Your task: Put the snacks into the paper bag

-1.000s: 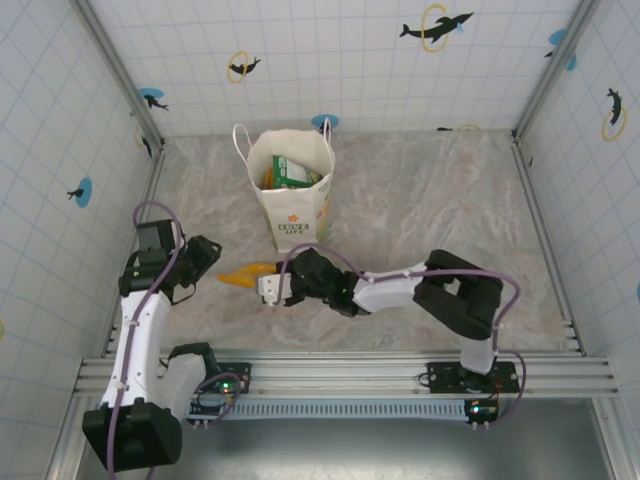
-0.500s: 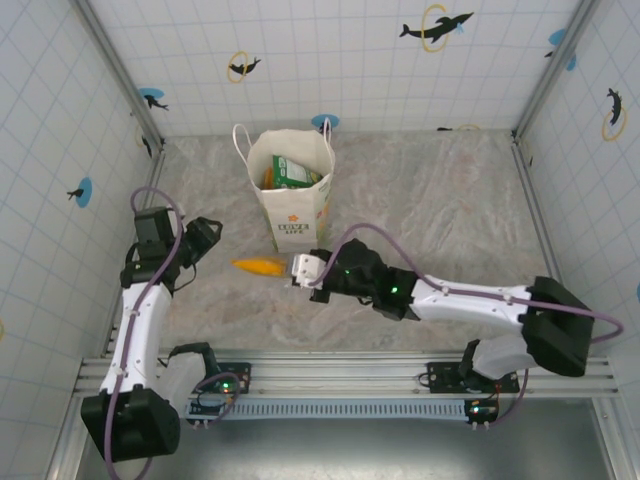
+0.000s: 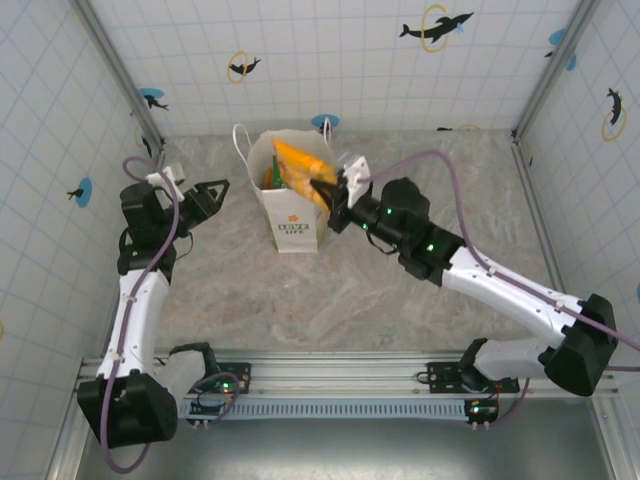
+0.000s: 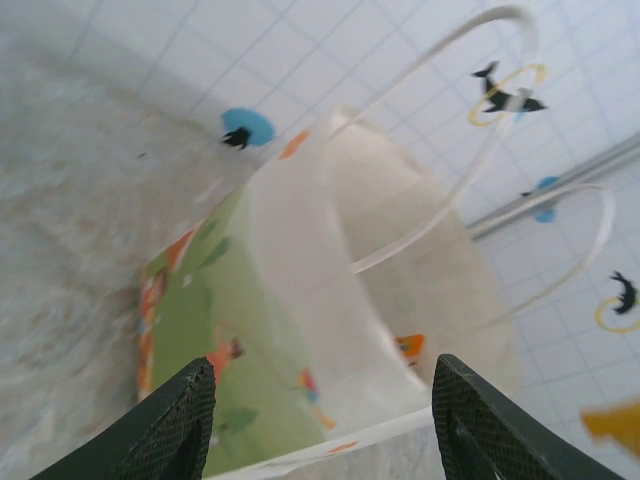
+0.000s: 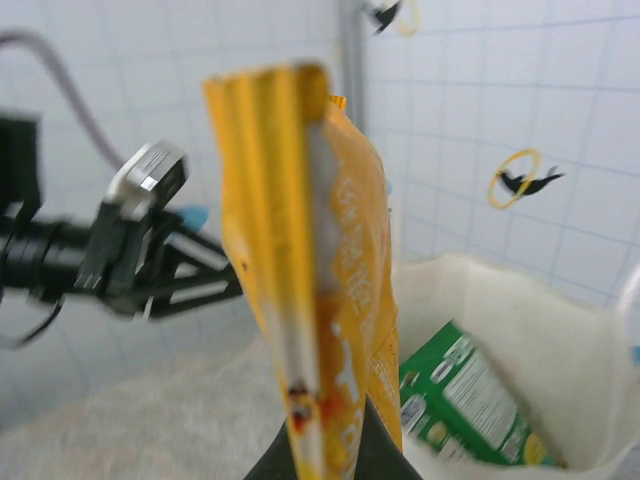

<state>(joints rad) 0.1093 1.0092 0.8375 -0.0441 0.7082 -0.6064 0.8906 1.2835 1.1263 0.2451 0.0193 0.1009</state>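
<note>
Right gripper (image 3: 325, 190) is clamped tight on the bottom end of a flat glossy yellow-orange packet (image 3: 297, 163). It holds the packet above the mouth of the tall white paper bag (image 3: 292, 222), which stands upright at the back of the marbled table (image 3: 420, 290).

Left gripper (image 3: 207, 191) has jaws roughly half apart and nothing in them. It sits just left of the bag, aimed at its side, not touching.

For the drop, I'd centre the packet over the opening first. From the right wrist it looks closer to the near rim (image 5: 480, 280) than to the middle. Then tip it end-down and lower it past the rim before letting go. Keep clear of the thin loop handles (image 4: 470, 120), since a snag could tip the bag. The left arm could steady the wall if needed.

Packet (image 5: 310, 270): foil, orange-yellow, ribbed seal strip down one edge, slightly bowed. Print is too blurred to read. It looks light and slick.

A green packet (image 5: 468, 400) already lies inside the bag.
</note>
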